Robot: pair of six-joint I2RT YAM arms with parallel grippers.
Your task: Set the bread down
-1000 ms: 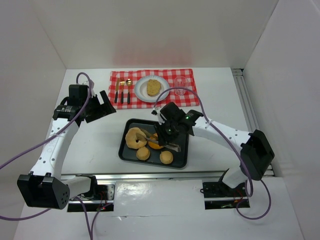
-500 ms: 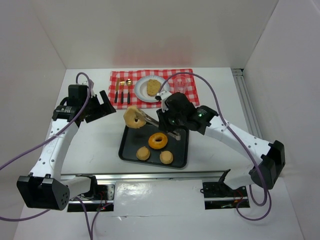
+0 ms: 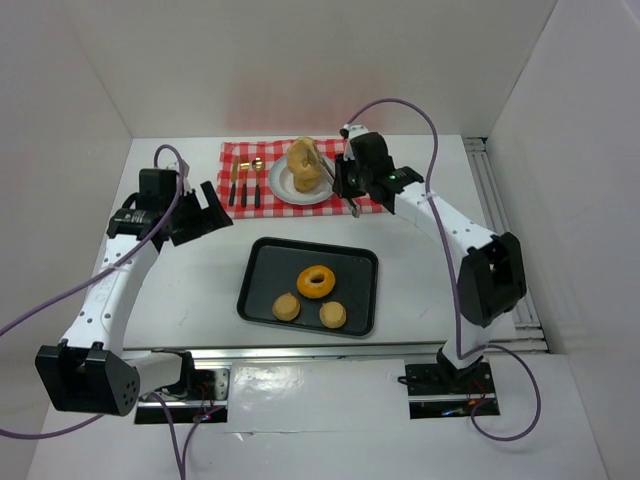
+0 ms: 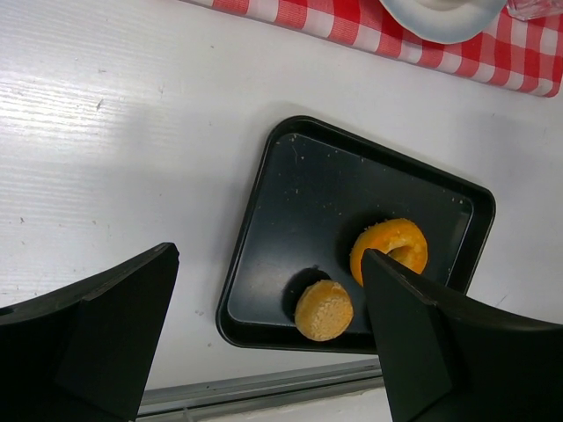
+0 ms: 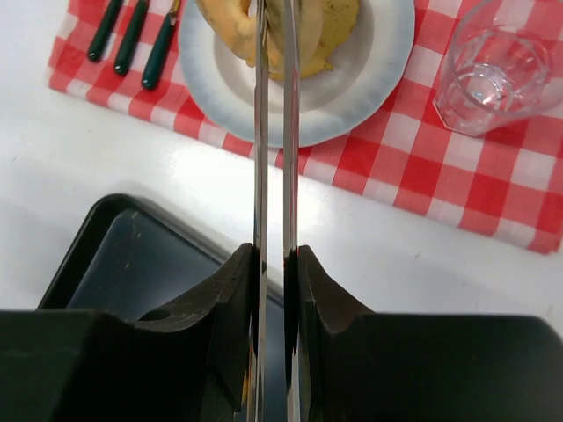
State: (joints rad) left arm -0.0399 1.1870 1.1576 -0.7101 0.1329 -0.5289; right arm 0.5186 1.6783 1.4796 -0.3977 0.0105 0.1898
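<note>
metal tongs (image 5: pixel 260 132) hold bread (image 3: pixel 303 160) over plate (image 3: pixel 281 186)

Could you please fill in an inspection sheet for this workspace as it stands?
Surface: white table, red checked cloth at its far edge.
Job's things: bread gripped in tongs over the plate, which carries another piece; black tray holds a ring doughnut and two buns.
Clutter: cutlery left of the plate, glass right of it.
Grippers: right gripper shut on the tongs; left gripper open, empty.
Cables: purple cable looping off each arm.
Surroundings: white walls; metal rail on the right.
</note>
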